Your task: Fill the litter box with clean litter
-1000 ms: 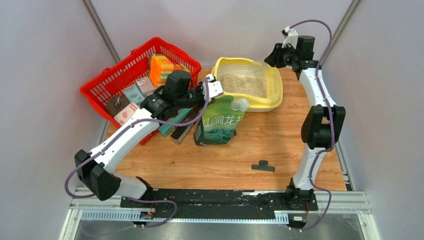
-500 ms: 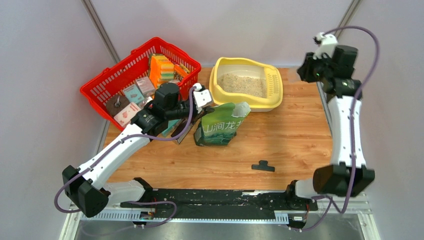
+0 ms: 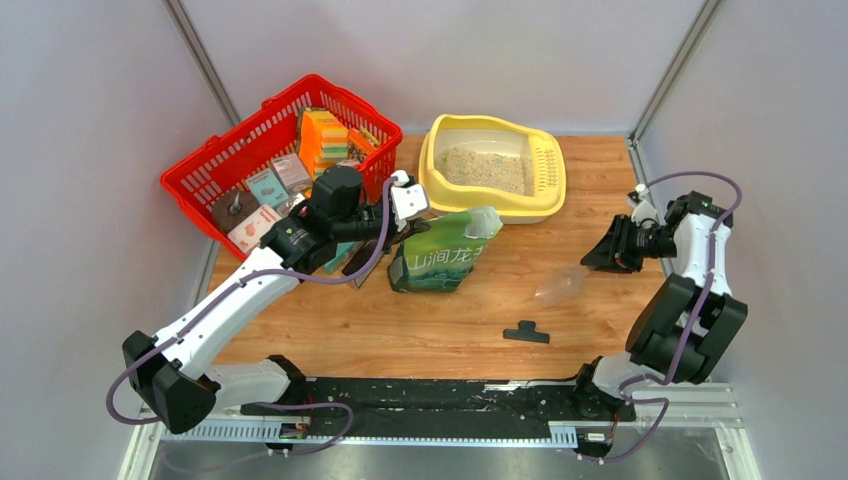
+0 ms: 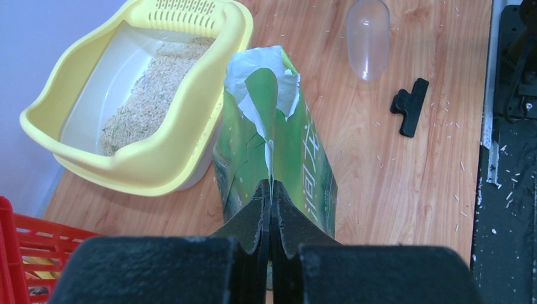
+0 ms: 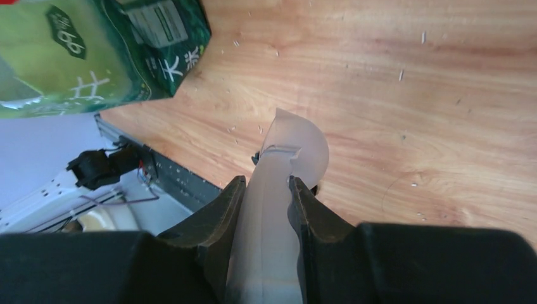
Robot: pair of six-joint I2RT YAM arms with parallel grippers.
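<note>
Lying close to the near edge of the table [image 3: 420, 320], toward its middle, is a small black clip [image 3: 526, 331], with a few stray granules scattered on the wood around it. Farther in, by the right edge, the right gripper [image 5: 266, 187] has its jaws partly apart and clamped on the handle of a clear plastic scoop [image 5: 294, 149]; the scoop's bowl points toward the middle of the table, low over the wood, though whether it touches cannot be told. At the table's middle the left gripper [image 4: 270, 190] is fully closed, pinching a fold at the top of the green bag [image 4: 297, 158], which stands with its torn mouth open just beside the near rim of the litter box [image 3: 545, 165]. The litter box sits at the far edge, and the clean litter [image 3: 488, 168] covers part of its white basin. A red basket [image 3: 215, 160] of packaged goods occupies the far left corner.
</note>
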